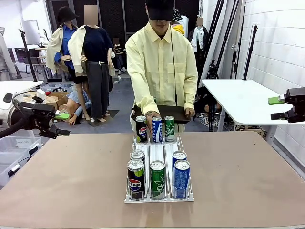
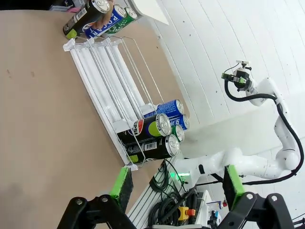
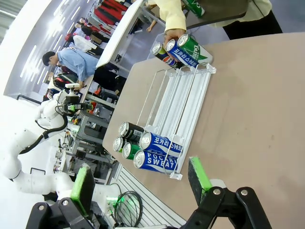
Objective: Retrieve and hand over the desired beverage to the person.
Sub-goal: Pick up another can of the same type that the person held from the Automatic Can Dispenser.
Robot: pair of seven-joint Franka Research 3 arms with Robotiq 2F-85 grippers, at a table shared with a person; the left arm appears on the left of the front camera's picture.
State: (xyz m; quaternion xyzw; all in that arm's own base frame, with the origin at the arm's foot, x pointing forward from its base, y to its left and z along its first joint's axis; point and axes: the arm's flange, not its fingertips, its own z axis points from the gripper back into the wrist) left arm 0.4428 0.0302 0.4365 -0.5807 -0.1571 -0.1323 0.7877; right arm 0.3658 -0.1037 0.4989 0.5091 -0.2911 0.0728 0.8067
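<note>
A clear three-lane can rack (image 1: 158, 148) stands mid-table. At its near end are two black Pepsi cans (image 1: 136, 175), a green can (image 1: 157, 179) and two blue cans (image 1: 181, 177). Its far end holds a Pepsi can (image 1: 141, 129), a blue can (image 1: 157, 129) and a green can (image 1: 169, 128). The person (image 1: 162, 67) in a pale-yellow shirt leans over with a hand (image 1: 151, 120) on the far row by the blue can. My left gripper (image 1: 63, 124) hovers open beyond the table's left edge. At the far right, my right gripper (image 1: 276, 108) hangs open and empty.
The brown table (image 1: 71, 176) is bare around the rack. A white table (image 1: 238, 102) stands behind on the right, and boxes and bins (image 1: 52, 98) sit on the floor at left. The wrist views show the rack (image 2: 102, 76) (image 3: 183, 95) from each side.
</note>
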